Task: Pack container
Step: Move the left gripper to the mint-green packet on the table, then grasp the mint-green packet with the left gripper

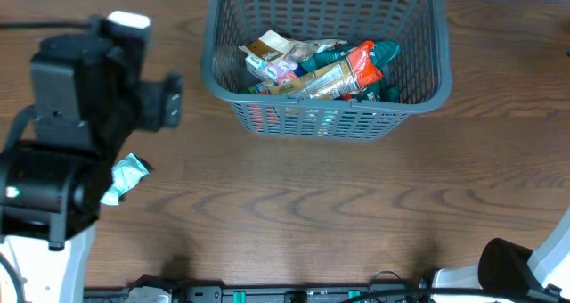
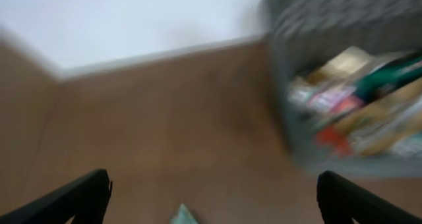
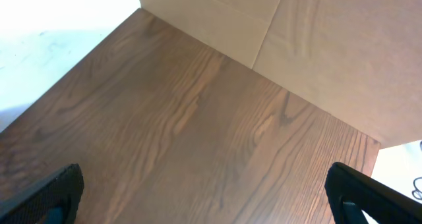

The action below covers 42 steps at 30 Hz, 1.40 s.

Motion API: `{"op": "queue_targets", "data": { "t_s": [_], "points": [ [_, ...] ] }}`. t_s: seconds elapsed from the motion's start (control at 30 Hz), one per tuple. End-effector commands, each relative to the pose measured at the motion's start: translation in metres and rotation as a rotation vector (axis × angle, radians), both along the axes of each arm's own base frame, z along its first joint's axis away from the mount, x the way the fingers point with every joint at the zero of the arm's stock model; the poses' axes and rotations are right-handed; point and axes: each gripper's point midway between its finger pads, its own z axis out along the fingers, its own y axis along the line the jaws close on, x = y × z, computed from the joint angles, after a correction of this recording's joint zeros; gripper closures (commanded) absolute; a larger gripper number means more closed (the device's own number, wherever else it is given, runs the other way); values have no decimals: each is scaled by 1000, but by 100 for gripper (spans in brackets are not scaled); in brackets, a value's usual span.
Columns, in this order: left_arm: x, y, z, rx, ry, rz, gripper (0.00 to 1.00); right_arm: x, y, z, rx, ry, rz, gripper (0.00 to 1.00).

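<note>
overhead view: container at the far side, both hands spread open

the container (image 1: 325, 116) is seen standing upright at the far middle of the counter (image 1: 312, 205), its slotted grey walls rising around a heap of snack packets (image 1: 294, 62). among them an orange packet (image 1: 356, 67) is laid slantwise towards the right wall, with dark green wrappers beside it. every packet in the heap is kept inside the rim.

the left arm (image 1: 80, 134) is held over the left part of the counter, well apart from the container. a small teal and white packet (image 1: 127, 174) is seen lying on the wood just beside the arm, partly covered by it.

in the left wrist view, which is badly blurred, the left hand (image 2: 214, 197) is shown with its two dark fingers (image 2: 86, 194) set wide apart, nothing being gripped. a scrap of the teal packet (image 2: 184, 215) is glimpsed at the bottom edge between them; it is not touched. the container (image 2: 343, 13) is smeared across the upper right, coloured wrappers showing inside.

the right arm (image 1: 512, 267) is seen only at the near right corner. in the right wrist view the right hand (image 3: 204, 197) is likewise spread open, its fingers (image 3: 46, 197) at the lower corners over bare wood (image 3: 198, 118), with a pale panel (image 3: 330, 46) standing beyond the counter's edge.
</note>
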Motion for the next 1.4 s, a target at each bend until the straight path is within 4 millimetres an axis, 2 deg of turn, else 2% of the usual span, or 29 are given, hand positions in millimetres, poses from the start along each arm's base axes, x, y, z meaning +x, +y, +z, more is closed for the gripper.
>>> {"op": "queue_targets", "data": {
  "t_s": [0.0, 0.17, 0.33, 0.4, 0.63, 0.9, 1.0, 1.17, 1.37],
  "points": [
    [-14, 40, -20, -67, 88, 241, 2, -3, -2, 4, -16, 0, -7, 1],
    [-39, 77, -58, -93, 276, 428, 2, -3, -2, 4, -16, 0, -7, 1],
    [-45, 101, -91, -87, 415, 521, 2, -3, -2, 4, -16, 0, -7, 1],
    [-46, 110, -112, -80, 484, 542, 1, -3, -2, 4, -16, 0, -7, 1],
    [-56, 122, -183, -66, 647, 561, 1, -3, -2, 4, -16, 0, -7, 1],
    [-68, 120, -252, -42, 748, 498, 1, -3, -2, 4, -16, 0, -7, 1],
    [-65, 121, -270, -10, 740, 443, 2, -3, -2, 4, -16, -1, -7, 1],
    [-57, 125, -288, 68, 728, 321, 1, -3, -2, 4, -16, 0, -7, 1],
    [-63, 140, -303, 1, 739, 349, 2, -3, -2, 4, -16, 0, -7, 1]
  ]
}}
